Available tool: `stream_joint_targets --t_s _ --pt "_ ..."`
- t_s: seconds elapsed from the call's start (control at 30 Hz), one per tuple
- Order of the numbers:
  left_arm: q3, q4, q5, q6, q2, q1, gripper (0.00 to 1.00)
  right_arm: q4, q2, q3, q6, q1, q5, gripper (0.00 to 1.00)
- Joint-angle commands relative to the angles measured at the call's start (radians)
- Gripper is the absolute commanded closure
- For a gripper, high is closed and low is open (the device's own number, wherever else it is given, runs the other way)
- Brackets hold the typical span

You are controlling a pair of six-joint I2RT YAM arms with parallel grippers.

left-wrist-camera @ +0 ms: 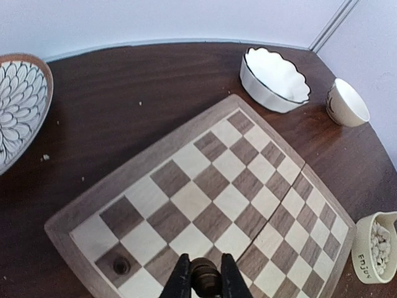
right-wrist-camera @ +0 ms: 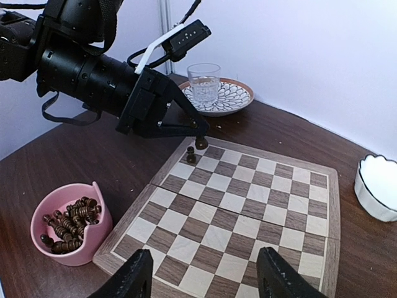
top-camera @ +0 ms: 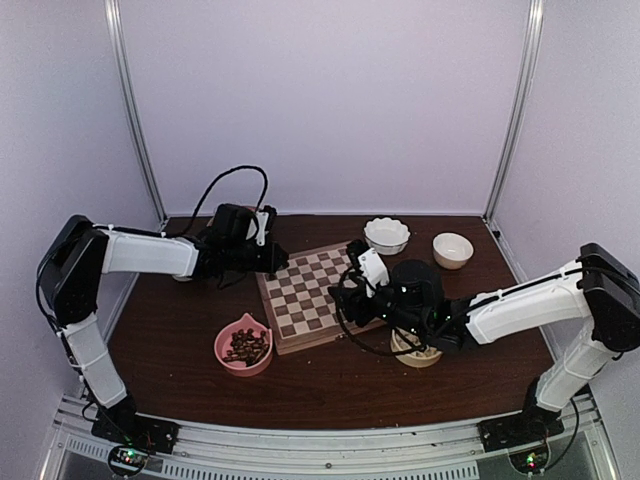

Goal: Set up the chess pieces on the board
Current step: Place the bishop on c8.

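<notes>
The board [right-wrist-camera: 248,198] lies in the middle of the table, also seen as the board [top-camera: 315,295] from above. My left gripper [left-wrist-camera: 205,279] is shut on a dark chess piece [left-wrist-camera: 205,275] at the board's far-left corner; the right wrist view shows that piece [right-wrist-camera: 201,143] still in the air above a corner square. Another dark piece [right-wrist-camera: 191,157] stands on the square next to it, visible as a piece [left-wrist-camera: 121,266] from the left wrist. My right gripper [right-wrist-camera: 205,279] hangs open over the board's near edge, nothing between its fingers. More dark pieces fill a pink bowl [right-wrist-camera: 68,226].
The pink bowl [top-camera: 243,346] sits left of the board's near corner. A cup of cream-white pieces [left-wrist-camera: 377,245] stands on the right side. A white scalloped bowl [left-wrist-camera: 273,77] and a small cup [left-wrist-camera: 346,102] are at the back right. A glass [right-wrist-camera: 203,82] stands on a patterned plate [right-wrist-camera: 231,99] behind the left arm.
</notes>
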Motion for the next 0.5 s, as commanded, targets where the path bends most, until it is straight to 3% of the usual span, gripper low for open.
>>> stream_joint_targets --t_s 0.0,0.23,0.47 --pt "0.163 -0.058 -0.071 0.102 0.057 0.009 1.0 -0.086 -0.039 -0.015 0.105 -0.002 0.083 0.39" --pt "0.347 -0.14 -0.095 0.198 0.204 0.01 1.0 -0.097 -0.069 -0.03 0.107 0.0 0.081 0.38" --pt "0.399 -0.141 -0.091 0.225 0.291 0.015 1.0 -0.059 -0.05 -0.052 0.098 -0.001 0.107 0.38"
